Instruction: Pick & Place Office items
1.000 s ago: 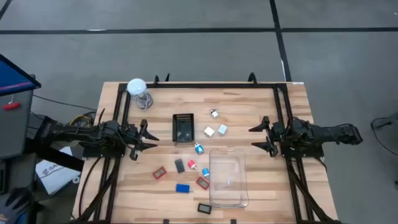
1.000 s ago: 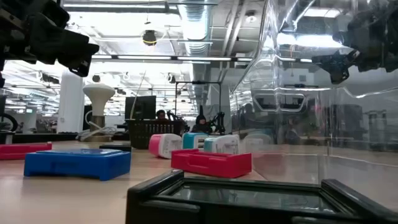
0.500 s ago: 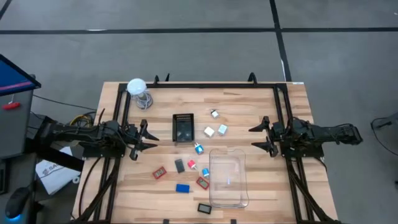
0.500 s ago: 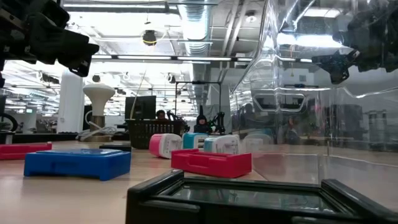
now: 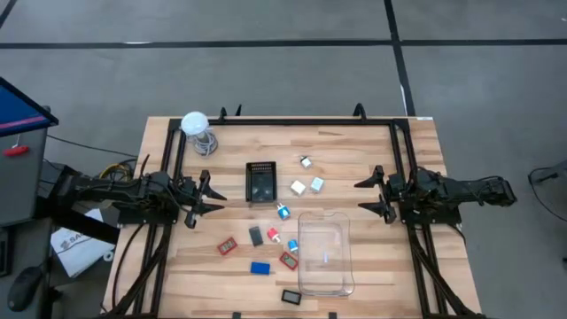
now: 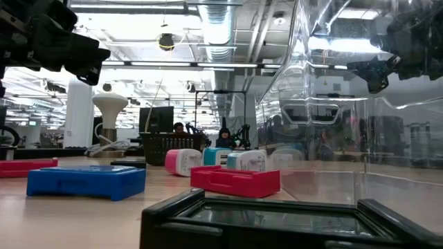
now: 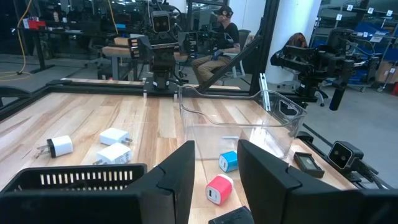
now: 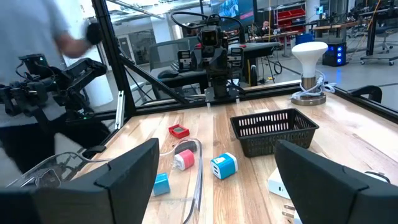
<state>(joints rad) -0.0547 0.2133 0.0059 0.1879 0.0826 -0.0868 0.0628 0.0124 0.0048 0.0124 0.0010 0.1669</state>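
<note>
The office items lie scattered mid-table. There are white cubes (image 5: 299, 187) (image 5: 317, 184) (image 5: 305, 162) and cyan-and-red bits (image 5: 283, 211) (image 5: 273, 235). Flat red pieces (image 5: 228, 245) (image 5: 289, 260), a blue one (image 5: 260, 268) and black ones (image 5: 256, 235) (image 5: 291, 296) rest flat on the wood. My left gripper (image 5: 205, 197) (image 7: 217, 171) hovers open at the table's left side, pointing at the items. My right gripper (image 5: 372, 195) (image 8: 221, 180) hovers wide open at the right side, facing them. Neither touches anything.
A clear plastic box (image 5: 324, 252) stands near the front edge, right of centre. A black mesh tray (image 5: 261, 181) sits mid-table. A white bulb-shaped thing on a wire coil (image 5: 195, 124) stands at the far left corner. A person (image 8: 37, 62) moves beyond the table's front edge.
</note>
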